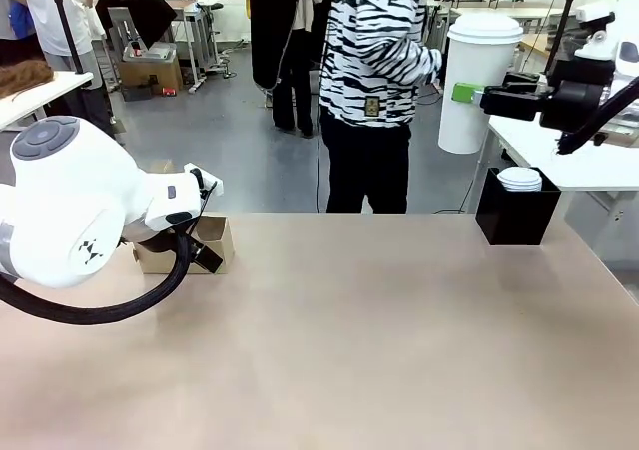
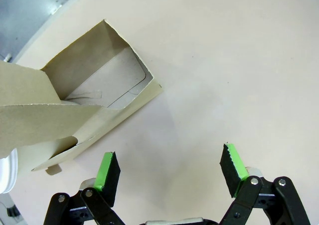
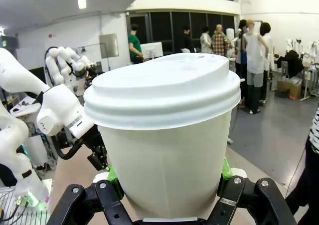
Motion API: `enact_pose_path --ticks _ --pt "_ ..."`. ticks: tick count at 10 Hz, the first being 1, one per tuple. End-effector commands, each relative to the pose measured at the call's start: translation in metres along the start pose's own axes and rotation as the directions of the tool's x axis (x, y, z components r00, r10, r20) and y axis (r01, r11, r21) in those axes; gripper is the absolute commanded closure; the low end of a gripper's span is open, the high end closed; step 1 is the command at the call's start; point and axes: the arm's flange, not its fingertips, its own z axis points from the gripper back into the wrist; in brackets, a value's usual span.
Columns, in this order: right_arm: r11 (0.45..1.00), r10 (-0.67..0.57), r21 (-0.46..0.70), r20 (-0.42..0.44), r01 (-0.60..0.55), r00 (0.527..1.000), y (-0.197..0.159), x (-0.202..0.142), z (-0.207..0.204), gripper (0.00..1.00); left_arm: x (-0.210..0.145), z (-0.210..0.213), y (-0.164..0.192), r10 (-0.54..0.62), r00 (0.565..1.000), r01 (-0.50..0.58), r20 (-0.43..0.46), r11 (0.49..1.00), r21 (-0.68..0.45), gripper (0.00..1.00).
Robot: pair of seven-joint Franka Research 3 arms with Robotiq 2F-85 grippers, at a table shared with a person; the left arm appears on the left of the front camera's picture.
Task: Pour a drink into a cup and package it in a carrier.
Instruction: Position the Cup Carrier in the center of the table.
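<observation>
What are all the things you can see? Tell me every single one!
tall cup: one, white with a lid, held up in the air at the far right
short cup: one, white lid, in the box
box: one, black, at the table's far right edge
carrier: one, brown cardboard, far left of the table
table: one, beige
person: one, striped black-and-white top, standing beyond the table
left gripper: one, black with green pads, fingers open beside the carrier
right gripper: one, same colours, fingers shut on the tall cup
</observation>
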Motion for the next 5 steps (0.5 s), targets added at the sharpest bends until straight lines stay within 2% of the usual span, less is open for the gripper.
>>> enact_pose_path --ticks 1,3,5 --pt "1.0 0.006 -0.002 0.004 -0.006 1.0 0.0 0.002 -0.001 0.2 0.0 0.0 0.0 0.001 1.0 -0.001 0.001 1.0 -0.002 0.0" --pt "1.0 0.006 -0.002 0.004 -0.006 1.0 0.0 0.002 -0.001 0.2 0.0 0.0 0.0 0.0 1.0 0.0 0.0 1.0 0.0 0.0" --pt "1.0 0.006 -0.002 0.004 -0.006 1.0 0.0 0.002 -0.001 0.2 0.018 0.032 -0.006 0.027 0.999 -0.027 -0.022 0.999 0.031 0.0"
